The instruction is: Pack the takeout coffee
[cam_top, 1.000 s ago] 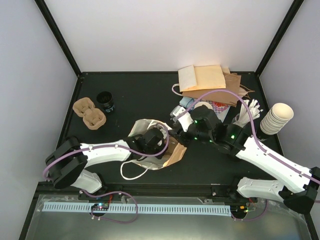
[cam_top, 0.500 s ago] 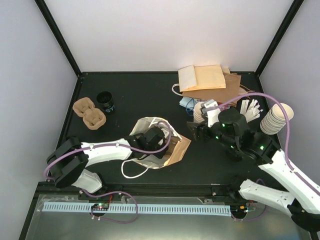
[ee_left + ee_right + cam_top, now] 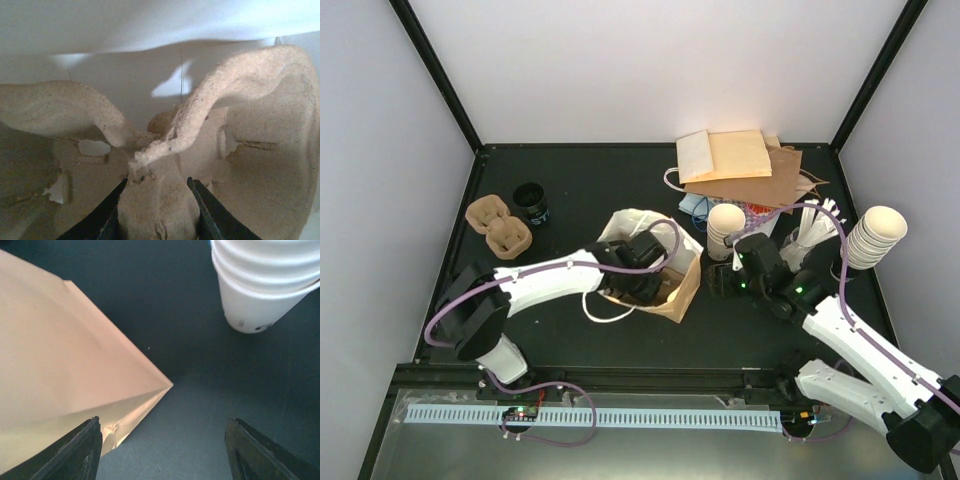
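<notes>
While left gripper (image 3: 159, 212) clamps a pulp tray (image 3: 250, 150) and right gripper (image 3: 162, 445) gapes, takeout coffee (image 3: 531, 203) stands upright.

No legible text in any view. Two candidates only:
- Small dark print near the base of the bottom cup in the cream cup stack (image 3: 260, 295), right wrist view. Too small and blurred to read.
- White markings on the side of the black cylinder (image 3: 532, 203) at the far left of the counter (image 3: 580, 190), top view. Too small to resolve.
</notes>
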You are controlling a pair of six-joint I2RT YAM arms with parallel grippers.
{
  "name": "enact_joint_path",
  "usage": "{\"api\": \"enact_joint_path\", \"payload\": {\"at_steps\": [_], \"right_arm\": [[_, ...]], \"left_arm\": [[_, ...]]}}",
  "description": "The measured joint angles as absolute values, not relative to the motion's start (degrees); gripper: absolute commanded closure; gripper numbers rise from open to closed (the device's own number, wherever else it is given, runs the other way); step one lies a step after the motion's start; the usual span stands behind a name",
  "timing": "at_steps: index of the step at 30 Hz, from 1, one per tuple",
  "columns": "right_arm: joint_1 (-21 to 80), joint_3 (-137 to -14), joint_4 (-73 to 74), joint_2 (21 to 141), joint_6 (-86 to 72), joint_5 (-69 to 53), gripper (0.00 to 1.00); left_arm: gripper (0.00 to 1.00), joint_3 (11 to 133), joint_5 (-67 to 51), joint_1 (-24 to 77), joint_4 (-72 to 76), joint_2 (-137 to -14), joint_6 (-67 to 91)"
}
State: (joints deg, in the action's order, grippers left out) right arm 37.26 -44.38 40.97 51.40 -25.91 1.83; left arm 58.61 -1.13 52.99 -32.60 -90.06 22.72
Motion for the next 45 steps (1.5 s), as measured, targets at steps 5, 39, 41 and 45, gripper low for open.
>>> {"api": "enact_joint_path", "payload": {"at_steps": [5, 39, 41, 45], "right_arm": [[37.1, -39.7, 37.1, 52.4, -27.6, -1.5, 0.32], [37.0, -37.1, 33.4, 49.3, -27.8, -2.7, 0.32], [37.0, -37.1, 33.4, 49.1, -27.6, -2.7, 0.32], [37.0, -37.1, 33.4, 48.7, -27.4, -2.7, 0.32]], "left_arm": [[0.71, 66.2, -1.1, 52.1, -40.3, -95.1, 22.7], [0.27, 66.3, -12.9, 47.5, -42.5, -102.8, 20.1], [0.22, 65.9, -12.9, 47.5, -42.1, -102.8, 20.1], [0.02, 65.4, -12.5, 47.5, -41.4, -103.2, 20.4]]}}
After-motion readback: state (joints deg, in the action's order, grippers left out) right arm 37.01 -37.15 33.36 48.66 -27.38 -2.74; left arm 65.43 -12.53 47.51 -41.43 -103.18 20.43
